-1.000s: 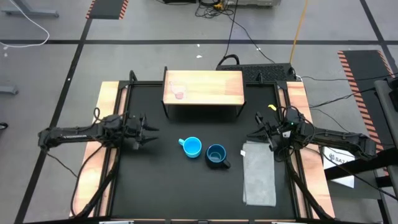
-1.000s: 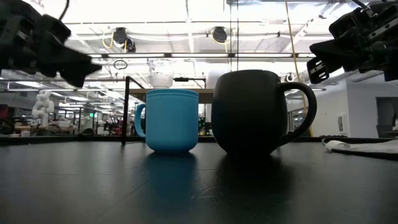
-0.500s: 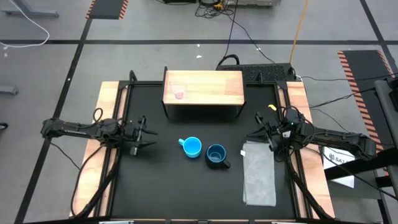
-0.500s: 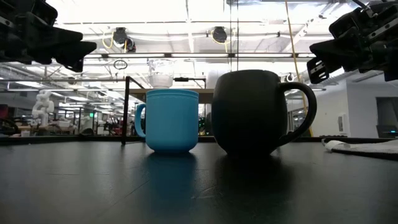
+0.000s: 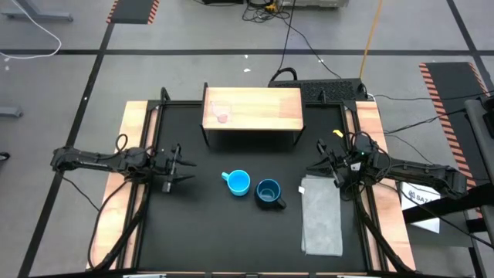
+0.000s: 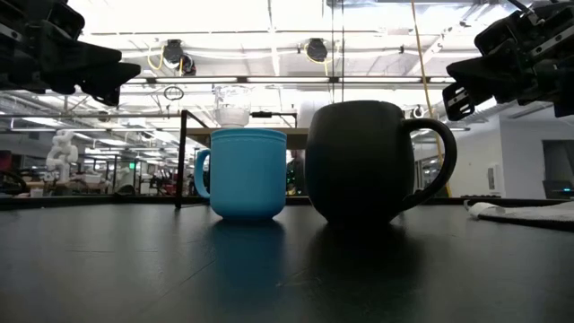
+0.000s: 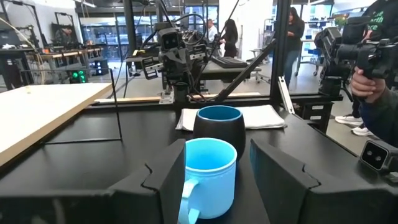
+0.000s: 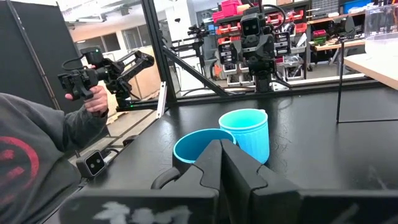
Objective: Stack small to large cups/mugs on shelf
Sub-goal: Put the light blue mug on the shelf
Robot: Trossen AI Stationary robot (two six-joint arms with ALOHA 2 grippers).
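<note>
little to read

a white label [image 5: 417, 196] on the floor, beside the right arm's base at the table's right edge, carries dark letters that look like "baz", cut off by the arm. a dark grey sweatshirt sleeve [image 8: 18, 163] bears a red printed mark, too partial to read.

Grey floor [image 5: 69, 85] around the table, crossed by dark tape lines [image 5: 231, 52]. Orange-black hazard striping at top left [image 5: 133, 9] and right edge [image 5: 448, 93]. Cables [image 5: 285, 23] run from top centre; white cable [image 5: 31, 38] at upper left. Low view: open lab hall, bright ceiling strip lights [image 6: 269, 18], ducts upper centre. Left wrist view: benches, black frame posts [image 7: 127, 50], people standing far back [image 7: 230, 34]. Right wrist view: a person's grey sleeve [image 8: 31, 149] at lower left, shelving with red bins [image 8: 230, 12] at top.
</note>
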